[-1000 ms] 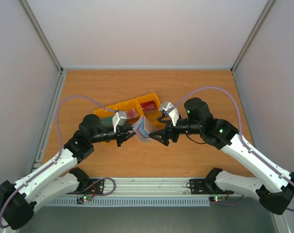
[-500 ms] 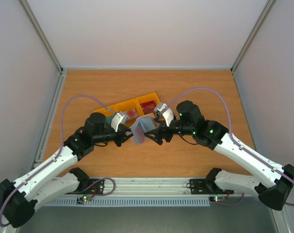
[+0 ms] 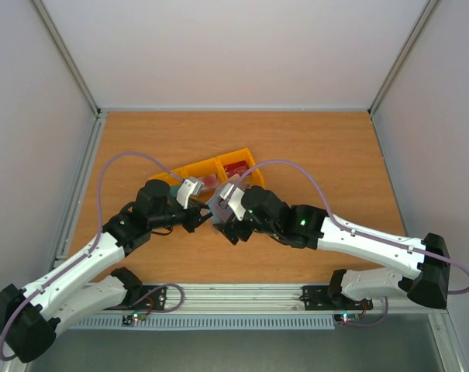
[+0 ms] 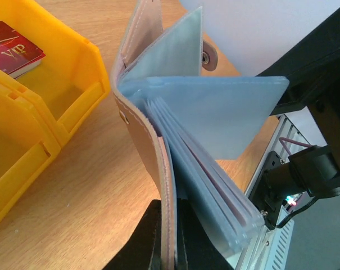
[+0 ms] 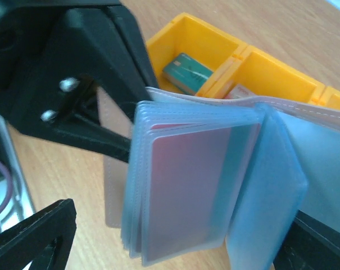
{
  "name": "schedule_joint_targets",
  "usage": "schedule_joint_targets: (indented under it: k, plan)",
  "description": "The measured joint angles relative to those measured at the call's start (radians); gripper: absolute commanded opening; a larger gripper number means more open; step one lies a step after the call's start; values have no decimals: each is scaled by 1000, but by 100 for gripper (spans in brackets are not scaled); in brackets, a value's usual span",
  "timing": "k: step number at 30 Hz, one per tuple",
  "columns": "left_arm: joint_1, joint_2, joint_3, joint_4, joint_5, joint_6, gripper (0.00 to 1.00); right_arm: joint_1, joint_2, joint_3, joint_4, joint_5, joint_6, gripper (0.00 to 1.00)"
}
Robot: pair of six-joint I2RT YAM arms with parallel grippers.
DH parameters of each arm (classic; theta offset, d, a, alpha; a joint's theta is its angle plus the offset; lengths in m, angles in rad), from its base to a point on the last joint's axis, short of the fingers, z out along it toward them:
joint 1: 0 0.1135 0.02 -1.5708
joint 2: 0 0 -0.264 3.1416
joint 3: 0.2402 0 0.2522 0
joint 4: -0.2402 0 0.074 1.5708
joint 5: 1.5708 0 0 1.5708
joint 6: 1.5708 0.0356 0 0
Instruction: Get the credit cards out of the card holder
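Swung in from the right side over the last second, the right arm (image 3: 350,232) is now stretched low across the worktop (image 3: 319,147), and its end effector (image 3: 229,225) has been brought right up to the holder (image 3: 218,203), where earlier it was held off to the holder's right. Its fingers (image 5: 32,236) are spread wide on either side of the fanned sleeves (image 5: 181,169), and nothing is gripped yet.

Just behind the holder, the yellow tray (image 4: 74,84) is seen. A teal card (image 5: 186,70) lies in one end compartment and a dark red card (image 4: 12,53) in the other. What lies in the middle one is a reddish-pink card.

The holder is kept open and on edge, close by the tray, with its taupe cover (image 4: 150,163) clamped in the tightly closed left end effector (image 4: 168,242).

Through the front sleeve a pinkish card (image 5: 186,185) is shown, still fully seated. The task is therefore judged part done. With the wide fingers now brought to the sleeves, a pinch on that card's exposed edge seems to be what is being set up. Care will be needed so that only the card is caught, not the soft sleeve.
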Motion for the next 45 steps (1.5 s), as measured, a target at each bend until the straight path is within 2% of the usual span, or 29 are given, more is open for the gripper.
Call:
schedule_joint_targets:
  k: [2, 6, 11, 16, 18, 19, 22, 28, 31, 36, 45]
  plan:
    - [0, 0, 0, 1, 0, 0, 0, 11, 17, 3, 6, 51, -10, 76]
    - [0, 0, 0, 7, 5, 1, 0, 11, 31, 3, 10, 127, -19, 71]
    - [0, 0, 0, 23, 8, 1, 0, 11, 39, 6, 24, 168, -22, 76]
    - [0, 0, 0, 24, 7, 1, 0, 11, 59, 22, 27, 166, -22, 86]
    - [0, 0, 0, 24, 8, 1, 0, 11, 59, 22, 31, 142, -26, 87]
    - [0, 0, 0, 24, 10, 1, 0, 11, 58, 22, 34, 128, -27, 85]
    - [0, 0, 0, 25, 16, 1, 0, 11, 58, 22, 41, 108, -34, 68]
    - [0, 0, 0, 31, 20, 2, 0, 12, 58, 22, 38, 123, -41, 57]
    - [0, 0, 0, 34, 20, 2, 0, 13, 49, 21, 35, 143, -41, 59]
    - [0, 0, 0, 48, 24, 5, 0, 4, 7, 21, 21, 168, -46, 68]
    - [-9, -3, 0, 68, 71, 47, 0, -71, -48, 21, -35, 151, -55, 77]
